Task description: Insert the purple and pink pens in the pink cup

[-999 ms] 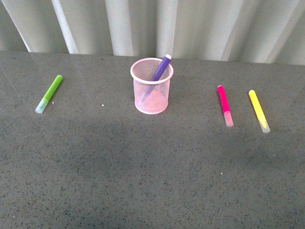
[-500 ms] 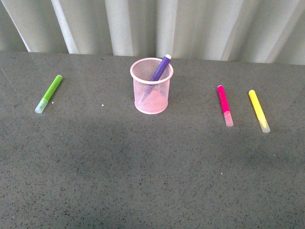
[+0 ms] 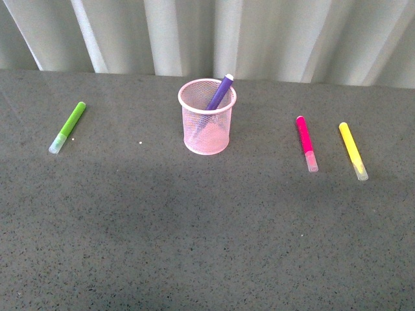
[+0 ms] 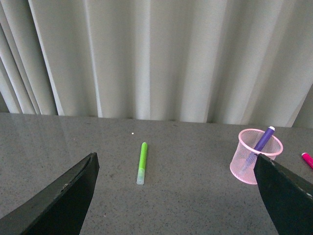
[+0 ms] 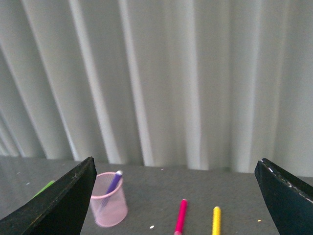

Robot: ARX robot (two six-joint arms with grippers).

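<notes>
The pink cup (image 3: 207,117) stands upright at the middle back of the table, with the purple pen (image 3: 220,92) leaning inside it, its end poking above the rim. The pink pen (image 3: 306,143) lies flat to the cup's right. Neither arm shows in the front view. My left gripper (image 4: 176,196) is open and raised, with the pink cup (image 4: 249,161) and purple pen (image 4: 264,139) ahead by one finger. My right gripper (image 5: 176,200) is open and high above the table; the pink pen (image 5: 180,216) lies below it, and the pink cup (image 5: 108,200) stands off to one side.
A lime-green marker (image 3: 67,127) lies at the left of the table, also seen as the green marker (image 4: 142,163). A yellow marker (image 3: 353,150) lies just right of the pink pen, seen too as the yellow marker (image 5: 216,221). A pleated white curtain (image 3: 207,35) backs the table.
</notes>
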